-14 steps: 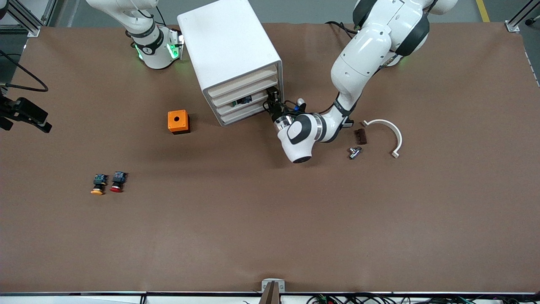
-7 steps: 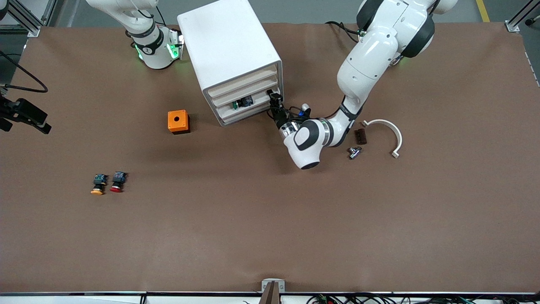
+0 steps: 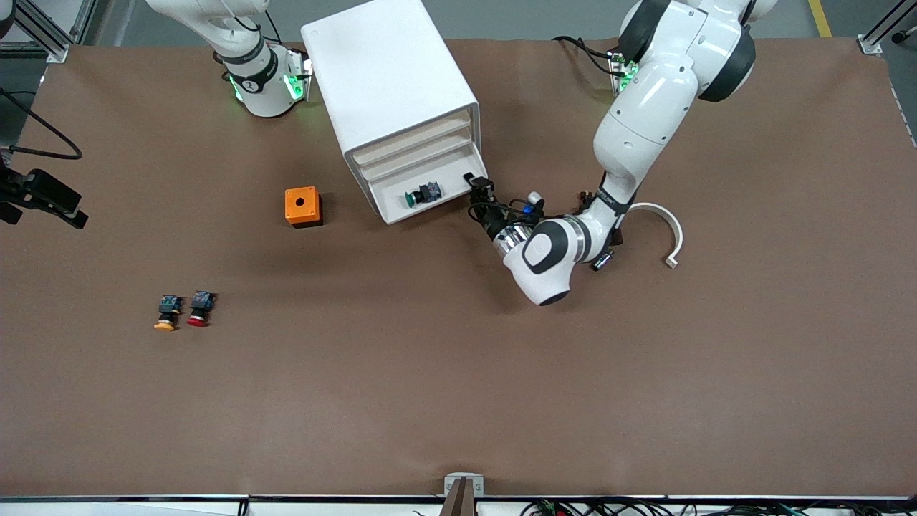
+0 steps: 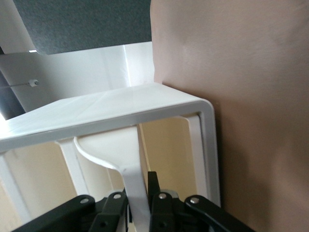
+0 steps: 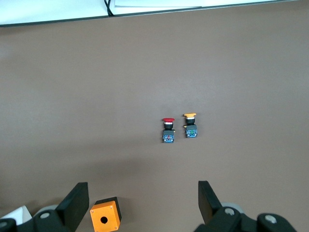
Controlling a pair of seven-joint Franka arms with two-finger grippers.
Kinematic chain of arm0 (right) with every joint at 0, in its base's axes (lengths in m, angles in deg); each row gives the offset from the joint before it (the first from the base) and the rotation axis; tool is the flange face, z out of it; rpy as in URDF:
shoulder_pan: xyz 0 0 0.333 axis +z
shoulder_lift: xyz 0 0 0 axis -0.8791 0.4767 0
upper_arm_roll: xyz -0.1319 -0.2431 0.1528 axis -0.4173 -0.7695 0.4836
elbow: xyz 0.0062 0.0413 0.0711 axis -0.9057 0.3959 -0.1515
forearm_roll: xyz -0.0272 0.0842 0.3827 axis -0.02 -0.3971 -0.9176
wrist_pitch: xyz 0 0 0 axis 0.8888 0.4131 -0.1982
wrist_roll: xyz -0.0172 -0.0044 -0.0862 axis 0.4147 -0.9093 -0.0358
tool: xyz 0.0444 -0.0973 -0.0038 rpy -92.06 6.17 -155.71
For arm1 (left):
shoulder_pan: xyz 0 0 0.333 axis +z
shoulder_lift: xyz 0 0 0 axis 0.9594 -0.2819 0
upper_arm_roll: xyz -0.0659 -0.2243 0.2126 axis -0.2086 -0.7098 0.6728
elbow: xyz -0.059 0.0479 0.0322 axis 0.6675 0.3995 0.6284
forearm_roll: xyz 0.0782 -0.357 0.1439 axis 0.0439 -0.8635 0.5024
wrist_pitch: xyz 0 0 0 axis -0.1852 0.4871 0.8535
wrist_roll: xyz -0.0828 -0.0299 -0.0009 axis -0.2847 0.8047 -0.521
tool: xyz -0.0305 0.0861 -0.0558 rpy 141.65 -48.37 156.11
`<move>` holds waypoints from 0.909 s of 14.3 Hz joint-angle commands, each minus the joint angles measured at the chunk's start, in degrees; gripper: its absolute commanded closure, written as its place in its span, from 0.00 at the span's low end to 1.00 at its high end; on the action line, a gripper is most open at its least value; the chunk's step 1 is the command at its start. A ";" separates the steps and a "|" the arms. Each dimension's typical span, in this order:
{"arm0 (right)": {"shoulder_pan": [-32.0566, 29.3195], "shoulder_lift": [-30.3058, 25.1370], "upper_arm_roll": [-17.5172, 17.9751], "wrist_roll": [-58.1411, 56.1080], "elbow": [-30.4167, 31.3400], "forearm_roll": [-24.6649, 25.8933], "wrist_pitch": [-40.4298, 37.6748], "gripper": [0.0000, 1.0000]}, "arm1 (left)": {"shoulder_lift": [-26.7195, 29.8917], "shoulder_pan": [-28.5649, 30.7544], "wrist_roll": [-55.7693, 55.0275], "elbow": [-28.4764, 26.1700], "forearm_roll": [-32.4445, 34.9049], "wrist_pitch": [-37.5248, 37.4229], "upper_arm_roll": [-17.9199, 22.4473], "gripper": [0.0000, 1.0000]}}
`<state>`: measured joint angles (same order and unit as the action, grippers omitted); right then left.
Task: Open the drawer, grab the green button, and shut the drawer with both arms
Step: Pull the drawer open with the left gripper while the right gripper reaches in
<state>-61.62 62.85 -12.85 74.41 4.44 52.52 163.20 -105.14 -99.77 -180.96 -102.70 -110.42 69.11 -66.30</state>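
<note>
The white cabinet (image 3: 387,72) stands near the robots' side of the table. Its drawer (image 3: 453,195), below two shut ones, is pulled out toward the front camera. The green-capped button (image 3: 423,195) lies on its side in the drawer. My left gripper (image 3: 478,188) is at the drawer's corner toward the left arm's end. In the left wrist view it (image 4: 137,189) is shut on a white tab of the drawer's front (image 4: 133,179). My right gripper (image 5: 141,193) is open and empty, high over the table, and shows at the left edge of the front view.
An orange box (image 3: 303,206) with a hole sits beside the cabinet, toward the right arm's end, and shows in the right wrist view (image 5: 105,220). A red-capped button (image 3: 198,308) and a yellow-capped button (image 3: 166,313) lie nearer the camera. A white curved piece (image 3: 666,223) and a small metal part (image 3: 602,259) lie by the left arm.
My left gripper has drawn back toward the front camera and pulled the drawer out. The green button has come fully into view. The right arm has not moved.
</note>
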 commanded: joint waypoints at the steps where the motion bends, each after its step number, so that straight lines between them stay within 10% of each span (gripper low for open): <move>1: 0.09 -0.10 0.33 2.27 0.21 -1.00 -0.25 0.00 | -0.58 2.05 0.58 2.02 -0.98 0.81 0.51 0.88; 9: 13.78 1.12 0.68 44.94 0.73 -1.09 -2.27 0.00 | -0.84 5.32 1.81 3.17 -0.90 1.95 0.77 0.75; 10: 15.98 1.74 0.68 50.13 0.74 -1.09 -2.10 0.00 | -0.84 5.32 1.90 3.17 -0.90 2.13 0.68 0.61; 12: 20.37 3.40 0.68 58.49 0.74 -1.18 -1.31 0.00 | -0.76 5.66 5.30 3.78 -0.98 3.35 0.68 0.00; 13: 22.66 4.11 0.68 62.71 0.82 -1.18 -0.35 0.00 | -0.76 5.84 7.76 4.83 -0.99 3.71 0.68 0.00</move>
<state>-42.60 65.53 -11.52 129.92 5.48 51.90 161.73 -105.16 -94.11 -176.61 -100.33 -110.42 72.35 -65.87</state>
